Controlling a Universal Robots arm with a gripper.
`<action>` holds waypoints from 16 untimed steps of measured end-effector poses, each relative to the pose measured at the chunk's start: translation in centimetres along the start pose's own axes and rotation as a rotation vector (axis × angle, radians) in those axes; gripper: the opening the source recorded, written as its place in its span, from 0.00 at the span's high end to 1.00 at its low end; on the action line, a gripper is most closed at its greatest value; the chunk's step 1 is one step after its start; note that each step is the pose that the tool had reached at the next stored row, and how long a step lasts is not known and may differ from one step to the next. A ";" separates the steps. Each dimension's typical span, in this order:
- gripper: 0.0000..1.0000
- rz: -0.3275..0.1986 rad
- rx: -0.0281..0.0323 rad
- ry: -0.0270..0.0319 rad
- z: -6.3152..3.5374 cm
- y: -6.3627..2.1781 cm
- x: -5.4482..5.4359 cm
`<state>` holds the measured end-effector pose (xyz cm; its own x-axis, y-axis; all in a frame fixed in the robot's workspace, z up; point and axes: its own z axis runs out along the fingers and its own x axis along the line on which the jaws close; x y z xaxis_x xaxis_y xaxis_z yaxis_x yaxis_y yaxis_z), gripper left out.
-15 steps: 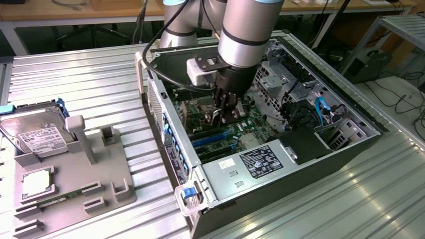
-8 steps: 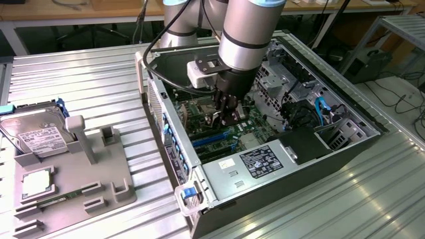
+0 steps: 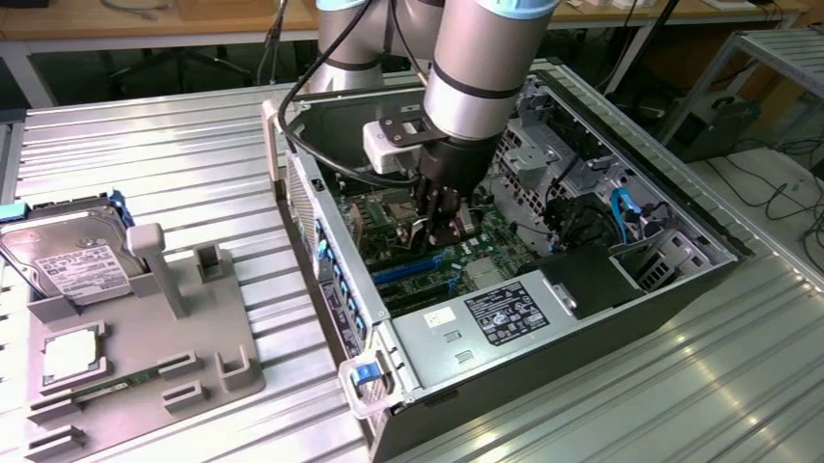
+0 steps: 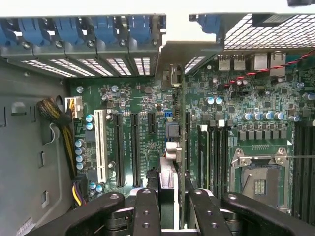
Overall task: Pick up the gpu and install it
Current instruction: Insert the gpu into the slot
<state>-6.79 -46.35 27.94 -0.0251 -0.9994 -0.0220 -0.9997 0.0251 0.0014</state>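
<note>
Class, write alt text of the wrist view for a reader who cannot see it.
The pincer holds the gpu edge-on at the green motherboard inside a computer case. A white slot lies to one side of it, an empty processor socket to the other.

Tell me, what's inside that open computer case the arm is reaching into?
A green motherboard with expansion slots and an empty processor socket, a labelled power supply, and the gripper holding the gpu edge-on. The slot beneath the card is covered by it.
</note>
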 end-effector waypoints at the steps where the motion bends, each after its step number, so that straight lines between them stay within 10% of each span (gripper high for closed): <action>1: 0.72 0.000 0.0001 -0.0001 0.19 0.00 0.0; 16: 0.72 0.000 0.0045 -0.0001 1.19 0.00 0.3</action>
<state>-6.80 -46.66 26.74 -0.0250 -0.9994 -0.0222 -0.9997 0.0251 -0.0031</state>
